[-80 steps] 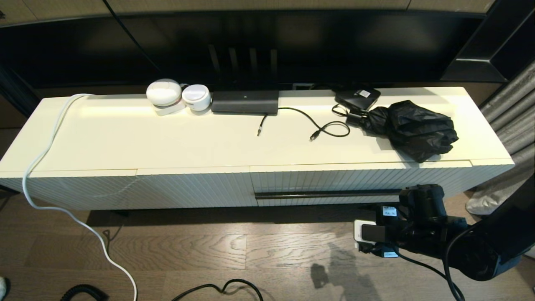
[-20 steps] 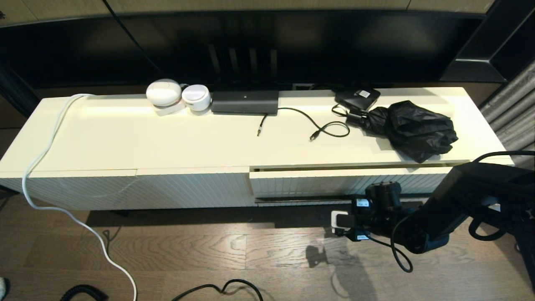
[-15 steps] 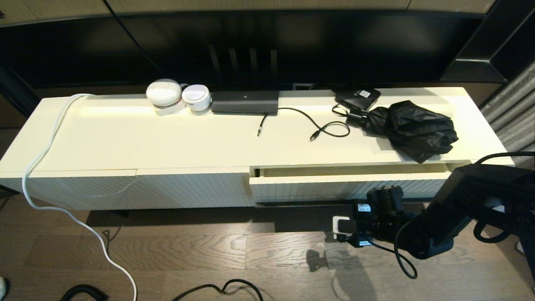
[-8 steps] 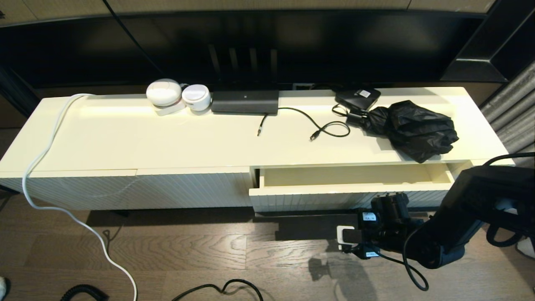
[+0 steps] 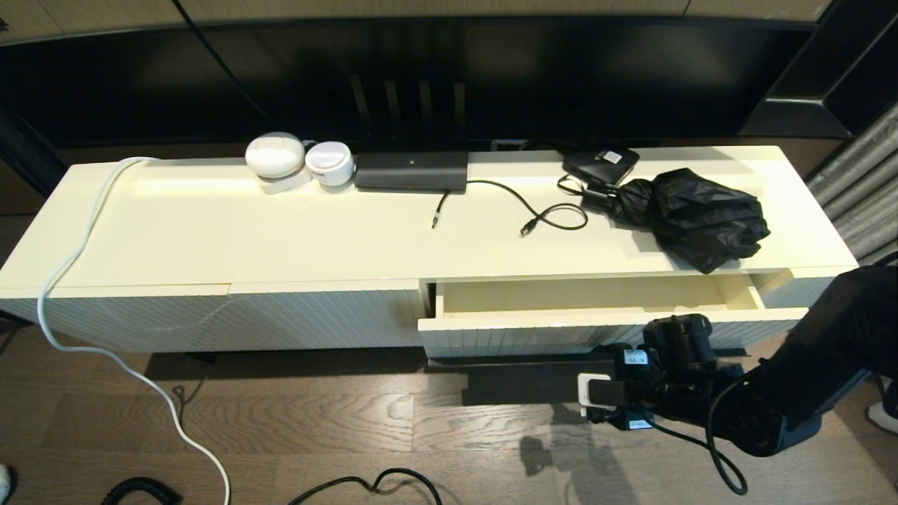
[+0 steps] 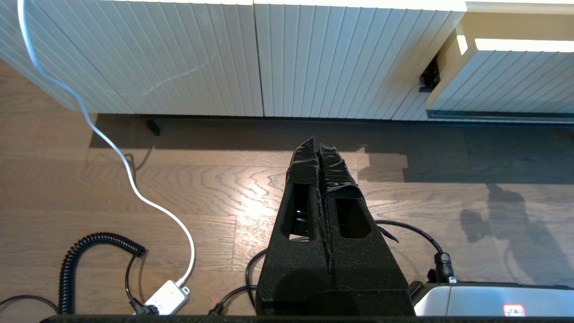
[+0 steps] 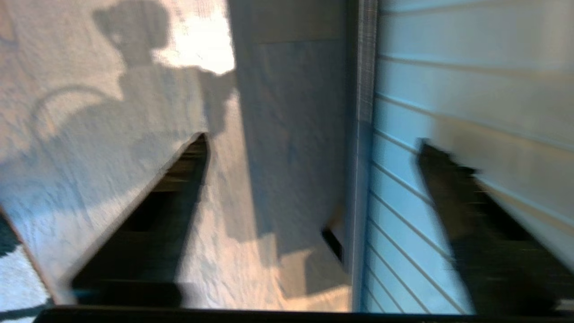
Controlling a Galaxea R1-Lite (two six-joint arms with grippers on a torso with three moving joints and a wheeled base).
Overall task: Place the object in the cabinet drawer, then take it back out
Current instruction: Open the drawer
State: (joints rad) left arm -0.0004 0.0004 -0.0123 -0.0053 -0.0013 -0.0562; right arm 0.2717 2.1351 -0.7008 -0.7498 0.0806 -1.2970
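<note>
One wide-open, empty right gripper point(image 7: 309, 179) low before the pulled-out cabinet drawer point(image 5: 533, 326).

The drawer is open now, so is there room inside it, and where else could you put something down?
The cabinet drawer shows a bare cream floor from wall to wall. On the cabinet top, the wide stretch between the white cable and the black cables is bare. It is crowded along the back and around the black plastic bag.

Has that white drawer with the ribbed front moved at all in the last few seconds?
Yes. The cabinet drawer has slid out toward the robot: it was flush with the fixed ribbed panel beside it, and now it stands forward with its cream inside showing.
</note>
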